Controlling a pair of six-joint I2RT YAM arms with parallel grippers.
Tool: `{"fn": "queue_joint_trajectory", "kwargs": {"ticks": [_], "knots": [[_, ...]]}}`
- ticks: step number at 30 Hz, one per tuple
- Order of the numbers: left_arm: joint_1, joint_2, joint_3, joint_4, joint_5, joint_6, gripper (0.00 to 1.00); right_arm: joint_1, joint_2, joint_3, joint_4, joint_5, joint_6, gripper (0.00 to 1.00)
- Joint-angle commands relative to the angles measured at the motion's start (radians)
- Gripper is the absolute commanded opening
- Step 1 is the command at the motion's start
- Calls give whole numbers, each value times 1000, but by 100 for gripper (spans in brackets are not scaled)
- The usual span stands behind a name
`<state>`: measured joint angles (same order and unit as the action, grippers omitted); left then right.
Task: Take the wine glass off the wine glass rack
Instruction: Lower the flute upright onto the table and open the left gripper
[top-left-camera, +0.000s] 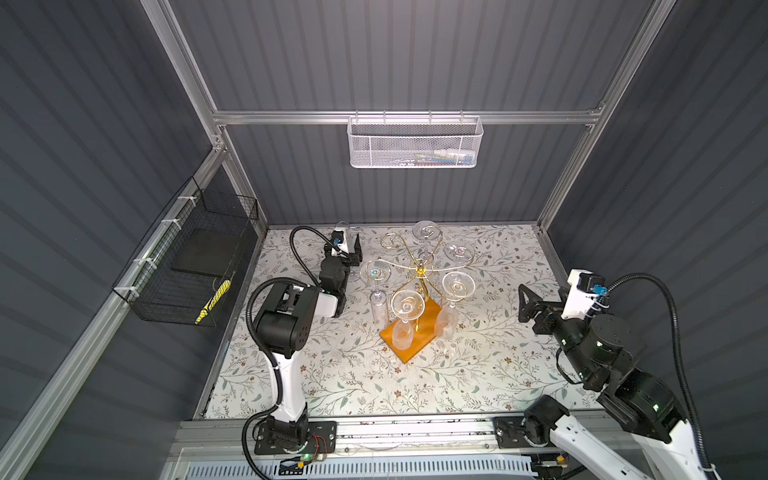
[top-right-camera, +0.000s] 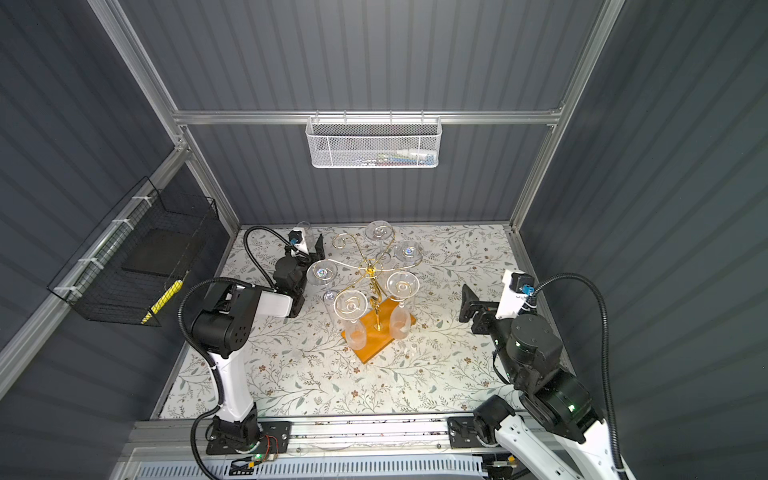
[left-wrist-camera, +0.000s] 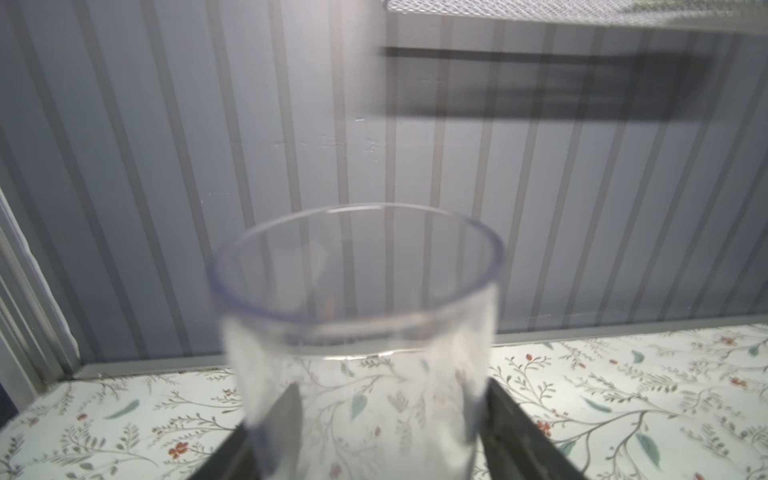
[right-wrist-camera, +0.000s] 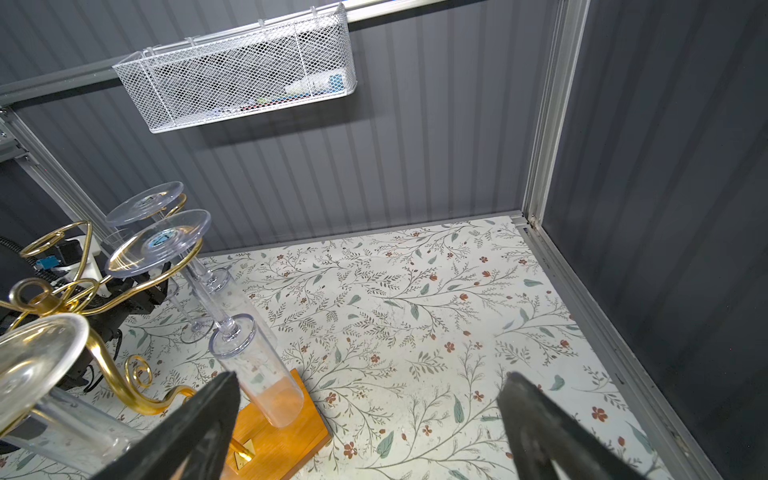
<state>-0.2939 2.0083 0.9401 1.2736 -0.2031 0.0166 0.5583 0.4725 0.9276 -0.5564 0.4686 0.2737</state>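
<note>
Gold wine glass rack (top-left-camera: 420, 271), clear wine glass (left-wrist-camera: 357, 332) inside left hand (left-wrist-camera: 392, 384), grip unclear; right hand (right-wrist-camera: 372, 376) apart

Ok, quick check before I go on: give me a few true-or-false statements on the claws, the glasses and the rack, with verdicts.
1. Five wine glasses hang upside down on the wine glass rack. True.
2. The right claw grips a glass. False: it is open and empty.
3. A wine glass sits rim-up between the fingers of the left claw. True.
4. Every scroll arm carries a glass. False: one arm is bare.
5. The rack's base is white plastic. False: it is orange-brown wood.
</note>
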Motion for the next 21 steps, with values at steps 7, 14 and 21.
{"fn": "queue_joint_trajectory", "kwargs": {"ticks": [7,14,21], "knots": [[-8,-51,-20,9,-46,44,100,2,-22,-7,-9,19,12,99],[-8,-117,-41,-24,-31,30,100,2,-21,0,9,13,2,99],[-8,-195,-41,-107,-36,41,100,2,-21,11,18,6,-7,99]]}}
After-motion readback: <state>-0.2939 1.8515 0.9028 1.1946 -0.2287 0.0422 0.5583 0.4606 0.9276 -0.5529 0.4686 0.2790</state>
